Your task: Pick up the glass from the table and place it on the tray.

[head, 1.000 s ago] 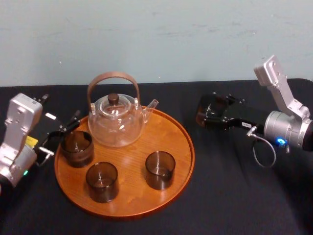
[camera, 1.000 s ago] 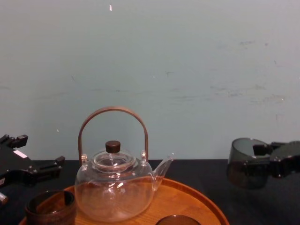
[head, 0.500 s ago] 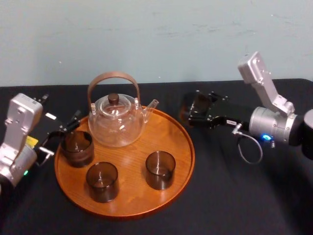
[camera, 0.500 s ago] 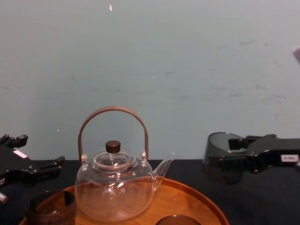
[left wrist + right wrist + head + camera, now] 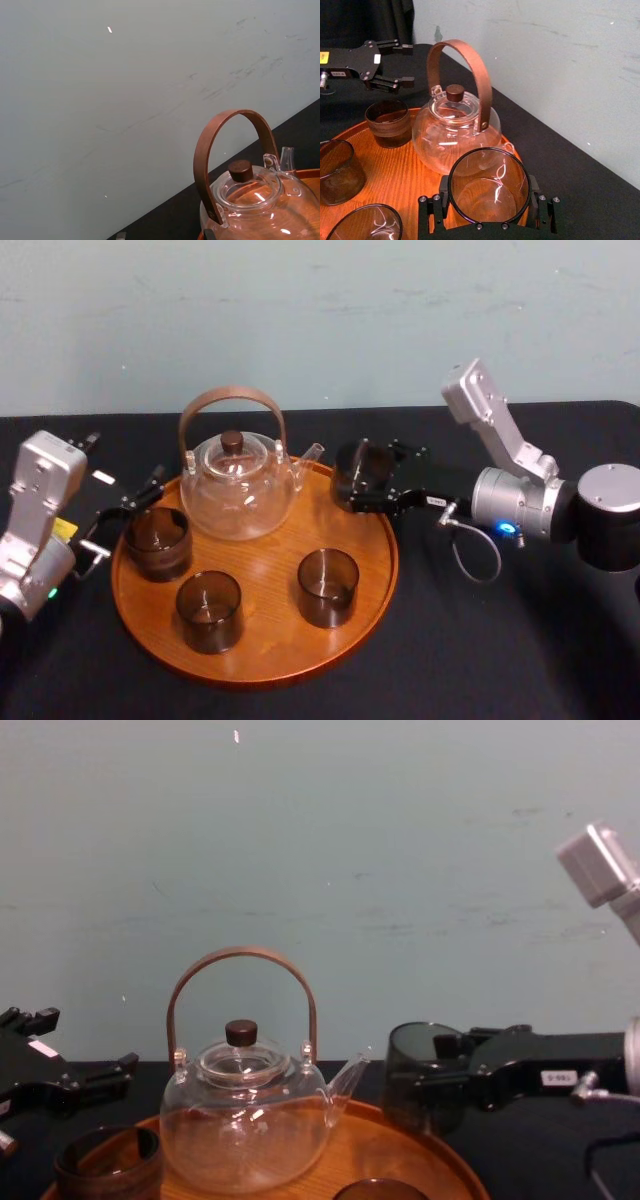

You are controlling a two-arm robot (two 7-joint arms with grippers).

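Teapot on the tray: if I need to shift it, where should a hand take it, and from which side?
Probably the top of the arched handle, coming straight down. It stands upright, clear above the knob, and is slim enough to close on; the teapot body is wide, round glass. The right hand holds a glass; the left hand is open.

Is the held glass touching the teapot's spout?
Apart: chest view shows wall between the glass and the teapot's spout. It sits in the right gripper; the left gripper idles beside the tray.

Soft, even light; glints on the teapot (image 5: 455, 132), mild sheen on the tray (image 5: 405, 175).
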